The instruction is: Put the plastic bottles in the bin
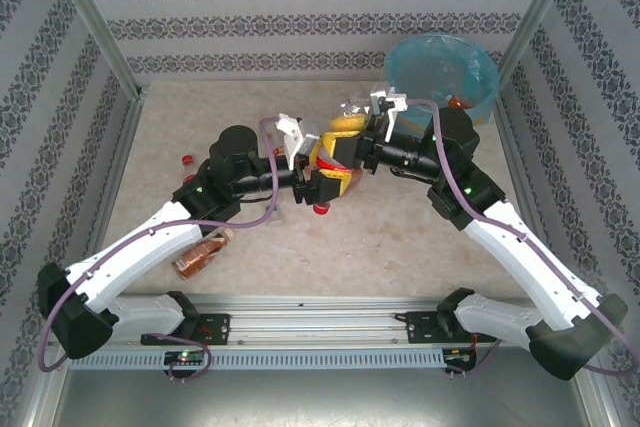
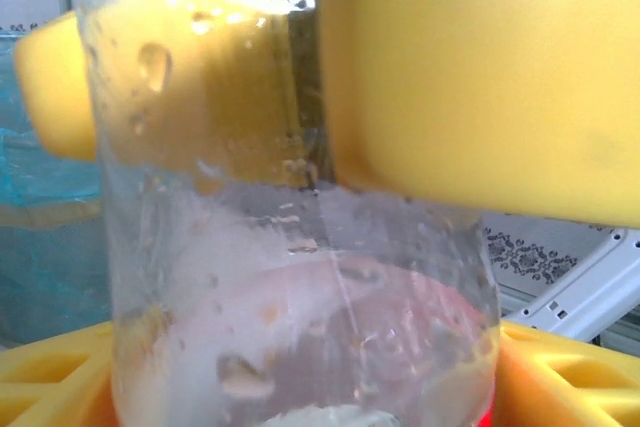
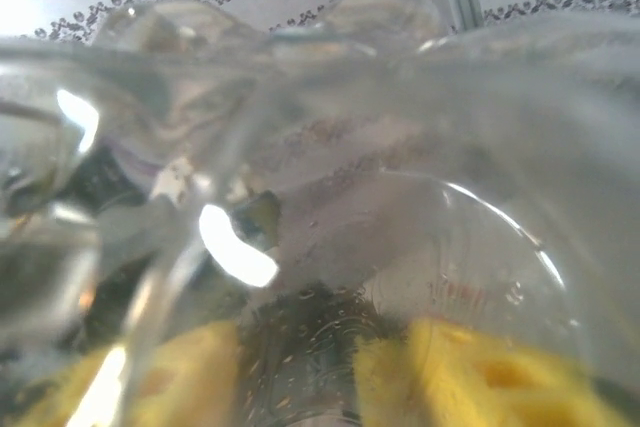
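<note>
In the top view my two grippers meet over the middle of the table, both on one plastic bottle (image 1: 322, 205), clear with a red band and a red cap pointing toward me. The right gripper (image 1: 352, 150) has its yellow fingers (image 3: 500, 377) closed on the bottle (image 3: 330, 147). The left gripper (image 1: 316, 183) has its fingers (image 2: 50, 377) standing on either side of the same bottle (image 2: 300, 297); whether they press on it is unclear. The bin (image 1: 442, 72), a round bucket with a light-blue bag, stands at the far right corner.
A brown bottle (image 1: 200, 257) lies under my left forearm. A small red-capped one (image 1: 188, 159) lies near the left wall. More bottles lie under and behind the grippers (image 1: 352, 107). Patterned walls and metal posts close in the table.
</note>
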Available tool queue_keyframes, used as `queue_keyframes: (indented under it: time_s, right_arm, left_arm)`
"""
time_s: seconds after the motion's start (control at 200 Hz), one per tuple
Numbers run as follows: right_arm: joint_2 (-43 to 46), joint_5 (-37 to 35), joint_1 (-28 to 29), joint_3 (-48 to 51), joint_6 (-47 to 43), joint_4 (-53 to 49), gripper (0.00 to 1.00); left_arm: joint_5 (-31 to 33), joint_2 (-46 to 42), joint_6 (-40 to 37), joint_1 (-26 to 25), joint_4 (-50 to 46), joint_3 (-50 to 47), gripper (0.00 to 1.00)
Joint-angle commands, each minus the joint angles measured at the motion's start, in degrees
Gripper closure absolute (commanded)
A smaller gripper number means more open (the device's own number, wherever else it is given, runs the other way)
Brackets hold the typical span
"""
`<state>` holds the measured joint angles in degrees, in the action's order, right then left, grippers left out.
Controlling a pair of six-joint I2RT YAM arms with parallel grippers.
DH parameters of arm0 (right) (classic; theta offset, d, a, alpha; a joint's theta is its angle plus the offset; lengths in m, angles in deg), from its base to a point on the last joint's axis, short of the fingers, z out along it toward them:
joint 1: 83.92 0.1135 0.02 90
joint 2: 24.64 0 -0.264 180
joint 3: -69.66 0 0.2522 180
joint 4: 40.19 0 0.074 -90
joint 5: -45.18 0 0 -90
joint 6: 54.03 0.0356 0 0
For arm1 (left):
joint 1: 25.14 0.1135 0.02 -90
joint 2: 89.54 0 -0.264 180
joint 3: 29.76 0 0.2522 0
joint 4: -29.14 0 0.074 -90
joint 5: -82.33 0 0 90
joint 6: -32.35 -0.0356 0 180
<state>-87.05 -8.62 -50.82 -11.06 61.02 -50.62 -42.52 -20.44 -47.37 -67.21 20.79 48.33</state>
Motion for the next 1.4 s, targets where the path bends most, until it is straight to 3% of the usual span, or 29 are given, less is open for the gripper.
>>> queue_keyframes:
  time_s: [0.0,0.37,0.59,0.869,1.394]
  right_arm:
    - [1.59,-3.43,-0.91,0.32,0.13,1.01,0.53]
    - [2.19,-9.63,-6.70,0.74,2.31,-1.11,0.55]
    - [0.99,-11.22,-11.91,-0.25,3.43,-1.65,0.55]
    - [-1.72,-12.50,-18.52,-4.05,-1.76,-3.84,0.56]
    - [-12.21,-16.00,-27.83,-12.36,-9.14,-4.16,0.57]
  left_arm:
    - [2.10,-1.34,-1.17,-0.48,3.62,-0.73,0.22]
    - [11.21,-6.33,-1.84,-0.48,7.73,-7.25,0.00]
    - [15.16,-8.41,-3.47,-0.48,8.60,-8.67,0.00]
    - [21.58,-10.57,-4.57,-0.48,9.61,-10.82,0.00]
    - [40.34,-8.18,-3.77,-0.50,9.01,-11.89,0.00]
